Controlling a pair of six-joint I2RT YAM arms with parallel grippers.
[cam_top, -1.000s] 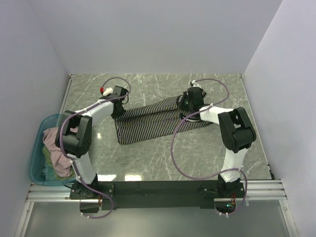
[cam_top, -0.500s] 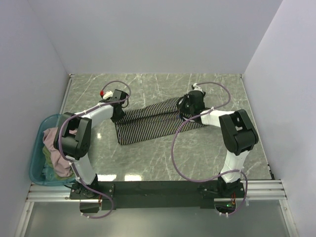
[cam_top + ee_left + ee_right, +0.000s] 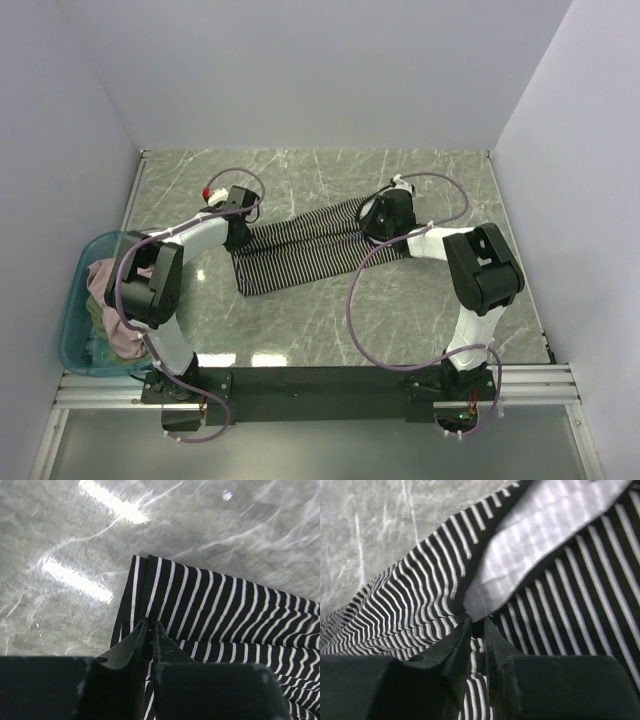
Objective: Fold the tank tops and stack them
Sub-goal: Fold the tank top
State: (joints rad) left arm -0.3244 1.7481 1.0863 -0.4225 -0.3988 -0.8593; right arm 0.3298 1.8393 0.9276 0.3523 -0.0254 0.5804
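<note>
- Top external view: the black-and-white striped cloth tank top (image 3: 300, 250) lies in a long folded band on the grey marbled tabletop (image 3: 300, 330). An arm works each end, apparently to keep the fold even.
- The left gripper (image 3: 151, 625) has its jaws almost together over the band's corner; whether they pinch it is unclear.
- The right gripper (image 3: 477, 622) shows a slit between its jaws at a cloth fold, and its grip is equally unclear.
- A dusty pink top (image 3: 118, 318) waits in the teal plastic tub (image 3: 68, 320).

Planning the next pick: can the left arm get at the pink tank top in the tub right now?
Probably yes: the pink tank top lies uncovered in the open tub beside the left arm.
</note>
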